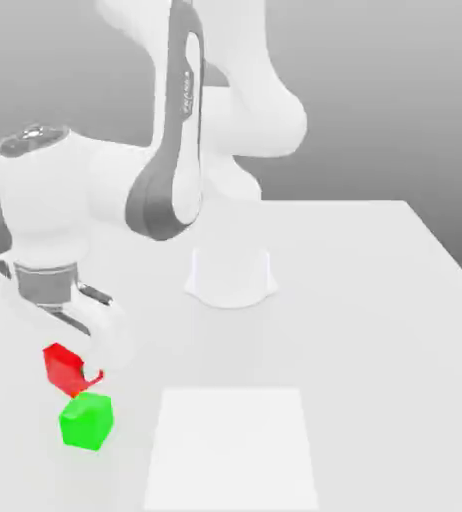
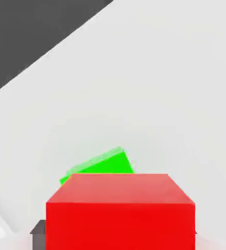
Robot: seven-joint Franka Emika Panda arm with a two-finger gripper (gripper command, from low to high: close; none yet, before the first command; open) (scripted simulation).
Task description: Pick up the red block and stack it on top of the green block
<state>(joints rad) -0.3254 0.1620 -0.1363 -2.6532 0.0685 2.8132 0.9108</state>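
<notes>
The claw (image 2: 117,236) is closing its two fingers around the red block (image 1: 65,370) and holding it near the green block (image 1: 86,421). The green block is sitting on the table (image 1: 375,330), near the edge on the exterior view's left, beside the flat white square (image 1: 232,450).

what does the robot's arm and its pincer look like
The arm has glossy white, rounded segments, with a dark grey curved panel along one link carrying small pale lettering, and grey bands at the wrist. The white pincer has a smooth, rounded housing with dark trim; its fingertips look dark grey.
</notes>
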